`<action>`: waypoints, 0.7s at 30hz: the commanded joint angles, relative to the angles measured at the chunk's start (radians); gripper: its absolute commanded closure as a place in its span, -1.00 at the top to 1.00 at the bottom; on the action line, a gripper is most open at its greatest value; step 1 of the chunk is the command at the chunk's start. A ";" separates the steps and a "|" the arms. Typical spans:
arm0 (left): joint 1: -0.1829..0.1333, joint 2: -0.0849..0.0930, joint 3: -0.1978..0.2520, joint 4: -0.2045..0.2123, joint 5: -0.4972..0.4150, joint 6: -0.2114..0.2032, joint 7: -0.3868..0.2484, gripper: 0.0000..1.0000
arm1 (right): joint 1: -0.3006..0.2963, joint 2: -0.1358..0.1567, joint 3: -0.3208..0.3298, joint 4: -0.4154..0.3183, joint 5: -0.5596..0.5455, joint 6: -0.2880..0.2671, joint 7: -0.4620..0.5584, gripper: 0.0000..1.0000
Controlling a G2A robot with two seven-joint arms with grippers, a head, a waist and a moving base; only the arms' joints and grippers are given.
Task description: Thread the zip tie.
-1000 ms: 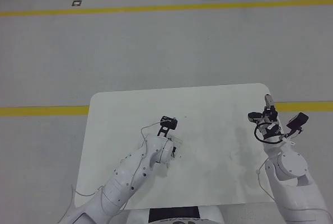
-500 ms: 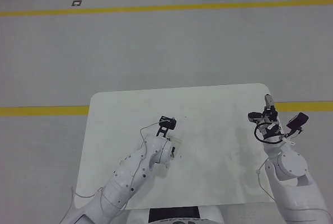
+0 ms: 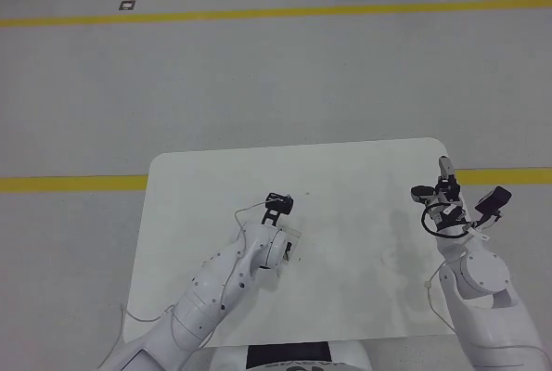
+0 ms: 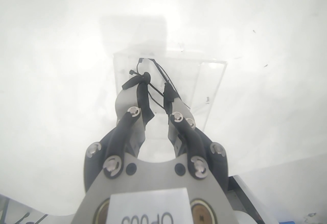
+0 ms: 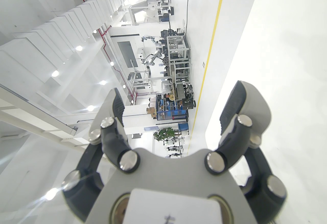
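Slightly toward 2 o'clock goes the left arm, at the centre of the white table [image 3: 350, 167]. Inside the clear box [image 4: 212, 82], the left gripper [image 4: 157, 83] holds its fingers narrowly apart astride the black zip ties [image 4: 159, 70], so pickup looks near. At 3 o'clock, the right gripper [image 5: 178, 97] gapes empty toward the workshop hall.

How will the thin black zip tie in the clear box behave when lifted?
Probably floppy: the zip tie is a thin strand that curves in the clear box. Likely very light, and it may slip from the left gripper because it is so narrow.
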 commanded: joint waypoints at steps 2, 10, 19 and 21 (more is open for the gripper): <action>-0.005 -0.002 0.003 0.009 -0.006 0.000 0.002 -0.72 | 0.000 0.000 0.000 0.000 0.000 0.000 0.000 1.00; -0.015 -0.006 0.008 0.029 -0.020 0.000 0.008 -0.76 | 0.000 0.000 0.000 0.000 0.000 0.000 0.000 1.00; -0.023 -0.011 0.010 0.049 -0.028 0.000 0.014 -0.78 | 0.000 0.000 0.000 0.000 0.000 0.000 0.000 1.00; -0.024 -0.011 0.011 0.051 -0.028 0.000 0.014 -0.80 | 0.000 0.000 0.000 0.000 0.000 0.000 0.000 1.00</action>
